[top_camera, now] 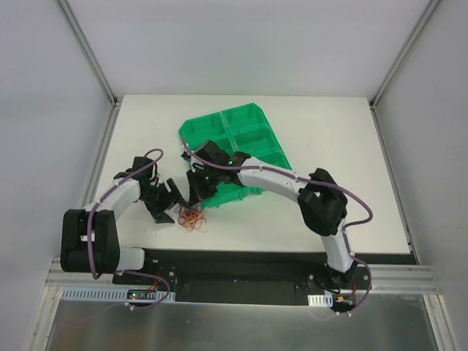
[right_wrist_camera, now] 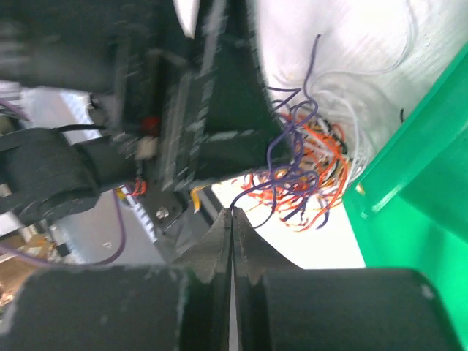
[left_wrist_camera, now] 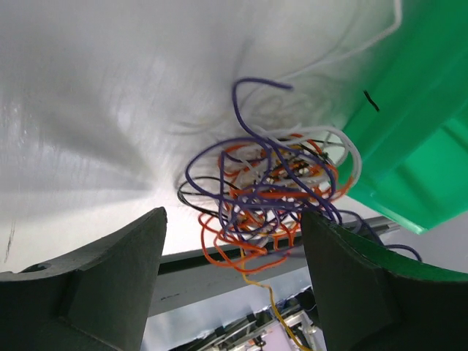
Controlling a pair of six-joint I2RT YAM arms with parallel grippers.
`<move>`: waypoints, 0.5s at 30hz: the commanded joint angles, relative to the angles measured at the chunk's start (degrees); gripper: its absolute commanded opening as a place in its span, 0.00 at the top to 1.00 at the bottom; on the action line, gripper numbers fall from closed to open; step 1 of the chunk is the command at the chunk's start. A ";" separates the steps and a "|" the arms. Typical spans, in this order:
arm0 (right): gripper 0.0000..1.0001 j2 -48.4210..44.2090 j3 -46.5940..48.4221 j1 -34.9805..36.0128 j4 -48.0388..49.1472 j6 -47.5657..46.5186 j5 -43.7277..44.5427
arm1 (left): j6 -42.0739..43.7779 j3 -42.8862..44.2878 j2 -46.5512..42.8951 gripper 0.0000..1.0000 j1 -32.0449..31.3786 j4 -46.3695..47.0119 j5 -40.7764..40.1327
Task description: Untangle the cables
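Note:
The cables are a small curly tangle of thin orange, purple, white, black and yellow wires on the white table, just off the green tray's near corner. My left gripper is open beside the tangle. In the left wrist view the tangle lies just ahead of the left gripper, between its spread fingers. My right gripper hangs over the tangle. In the right wrist view the right gripper is shut on a purple wire that leads up into the tangle.
The tray's green wall stands right beside the tangle, and also shows in the right wrist view. The left gripper's black body is close in front of the right one. The table's near edge and the black base plate lie just below.

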 commanded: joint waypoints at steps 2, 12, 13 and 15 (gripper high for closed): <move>1.00 -13.19 -2.90 -2.56 6.61 4.66 -4.96 | 1.05 0.15 5.54 0.28 0.58 2.05 0.50; 0.76 -19.89 1.92 -5.38 1.27 3.20 -0.32 | 2.19 -1.08 6.00 0.29 2.95 3.02 1.64; 0.70 -18.49 2.45 -5.20 -1.36 2.13 1.87 | 2.10 -1.43 5.03 0.29 3.04 2.93 1.99; 0.66 -15.85 1.84 -5.03 -1.48 0.63 1.11 | 1.49 -2.13 2.58 0.29 3.21 2.67 3.05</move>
